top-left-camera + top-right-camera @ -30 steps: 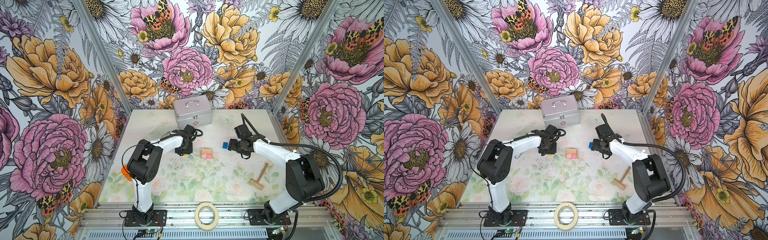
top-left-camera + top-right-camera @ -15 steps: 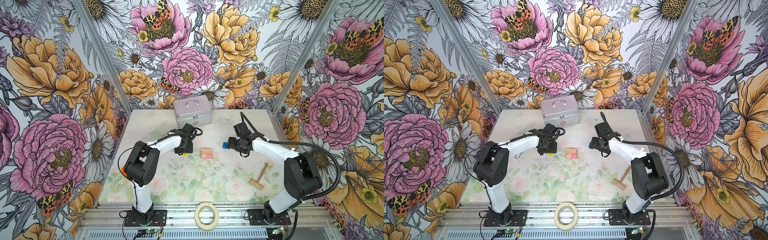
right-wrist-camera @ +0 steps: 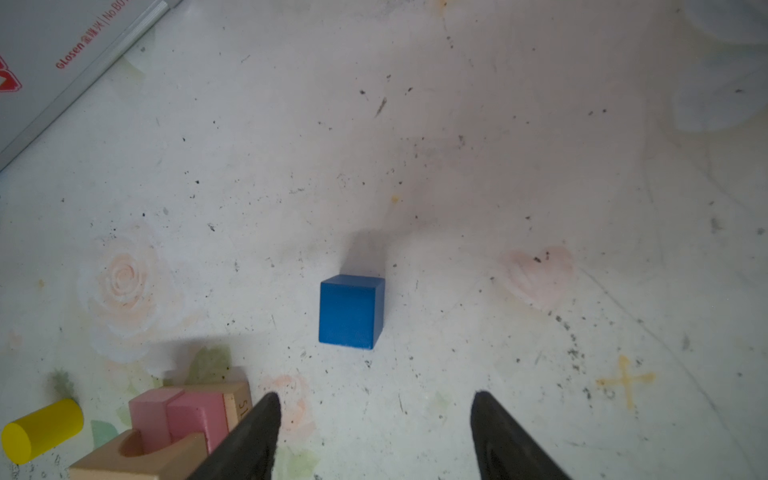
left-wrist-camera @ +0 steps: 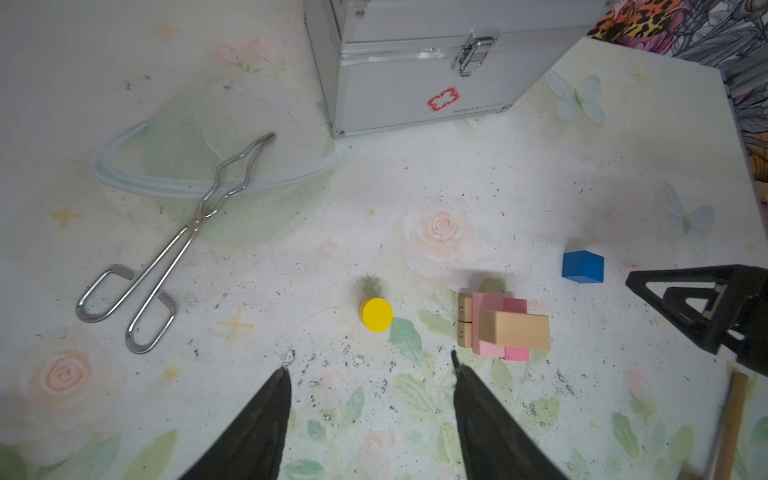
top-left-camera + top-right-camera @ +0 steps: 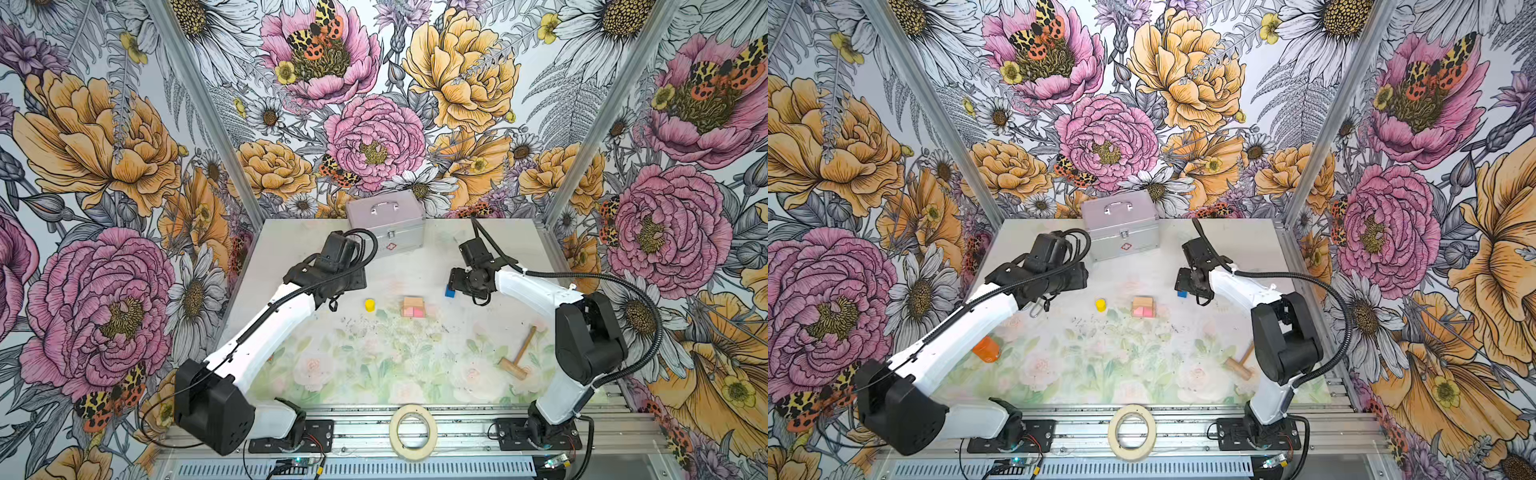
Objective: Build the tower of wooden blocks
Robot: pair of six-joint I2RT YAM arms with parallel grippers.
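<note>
We find a flower-printed table (image 5: 286, 239) carrying most of the items noted here. At the centre of its far edge stands a closed silver metal case (image 5: 386, 220) with a top handle, a front latch and a red cross mark.

The left gripper (image 4: 370, 362) hangs above the table with its fingers spread and nothing between them. The yellow cylinder (image 4: 377, 314) lies ahead of the tips, clear of both. The right gripper (image 3: 375, 394) is likewise spread and empty, low over the table. The blue cube (image 3: 351, 311) sits ahead of its fingertips, untouched.

A masking tape roll (image 5: 413, 454) lies flat on the metal rail at the near edge, off the table. Metal tongs (image 4: 199, 216) lie on the left side, partly under the left arm. Their tips rest over a round ringed design printed on the tabletop. A wooden mallet (image 5: 523, 349) lies near the right arm, well apart from the blocks.

The block stack (image 5: 413, 306) sits near the table's middle, in front of the case. Two tan bricks (image 4: 465, 320) lie side by side at the bottom, with two pink bricks (image 4: 494, 305) across them. A top brick (image 4: 515, 330) of plain wood lies on the pink ones. In both top views the yellow cylinder stands on end near the stack's left, not touching it. The blue cube rests on the table to the stack's right and slightly farther back, also apart.
</note>
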